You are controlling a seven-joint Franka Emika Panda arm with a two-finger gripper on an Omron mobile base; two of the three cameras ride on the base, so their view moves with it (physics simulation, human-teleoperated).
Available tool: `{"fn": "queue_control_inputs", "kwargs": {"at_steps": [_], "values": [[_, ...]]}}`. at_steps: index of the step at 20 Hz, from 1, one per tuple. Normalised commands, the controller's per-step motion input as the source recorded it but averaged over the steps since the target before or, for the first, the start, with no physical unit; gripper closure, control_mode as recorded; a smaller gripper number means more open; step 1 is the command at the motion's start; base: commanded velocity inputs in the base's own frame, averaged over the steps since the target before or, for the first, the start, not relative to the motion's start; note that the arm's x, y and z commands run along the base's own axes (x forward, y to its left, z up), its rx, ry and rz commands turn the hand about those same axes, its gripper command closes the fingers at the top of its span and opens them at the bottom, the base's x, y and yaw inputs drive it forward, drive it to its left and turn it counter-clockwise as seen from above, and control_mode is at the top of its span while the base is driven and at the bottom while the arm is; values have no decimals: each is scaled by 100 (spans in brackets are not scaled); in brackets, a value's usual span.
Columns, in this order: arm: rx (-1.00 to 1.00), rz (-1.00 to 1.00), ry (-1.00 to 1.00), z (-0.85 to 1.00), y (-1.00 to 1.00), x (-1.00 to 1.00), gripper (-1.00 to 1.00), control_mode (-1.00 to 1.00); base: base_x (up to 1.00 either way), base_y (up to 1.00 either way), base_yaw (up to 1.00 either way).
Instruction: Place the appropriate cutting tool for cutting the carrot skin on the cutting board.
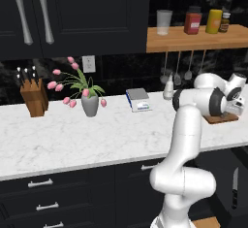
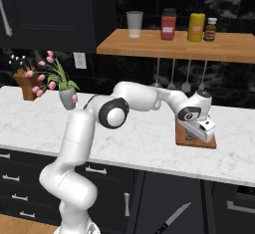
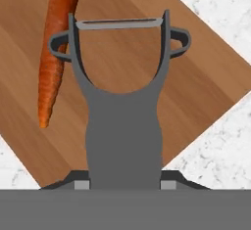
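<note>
The reddish-brown cutting board lies on the marble counter, a corner of it also showing under the hand. On it lies the thin orange carrot, at the upper left of the hand view. My gripper is shut on the handle of a grey Y-shaped peeler. The peeler's blade end points out over the board, right beside the carrot. In the base views the hand hangs low over the board at the counter's right end. Whether the peeler touches the wood I cannot tell.
A kitchen knife shows low in front of the dark cabinets. A knife block, a vase of pink tulips, a scale and a soap bottle stand along the back. A wooden shelf with jars hangs above.
</note>
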Motion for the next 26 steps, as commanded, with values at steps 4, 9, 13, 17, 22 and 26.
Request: {"fn": "queue_control_inputs", "kwargs": {"at_steps": [4, 9, 13, 17, 22, 26], "values": [[0, 0, 0, -46, 9, 4, 100, -100, 0, 0, 0], [0, 0, 0, -42, 18, 2, 100, -100, 0, 0, 0], [0, 0, 0, -8, 9, 30, -100, -100, 0, 0, 0], [0, 0, 0, -1, 0, 33, -100, -100, 0, 0, 0], [0, 0, 0, 0, 0, 15, -100, -100, 0, 0, 0], [0, 0, 0, 46, 0, -32, -100, -100, 0, 0, 0]]}}
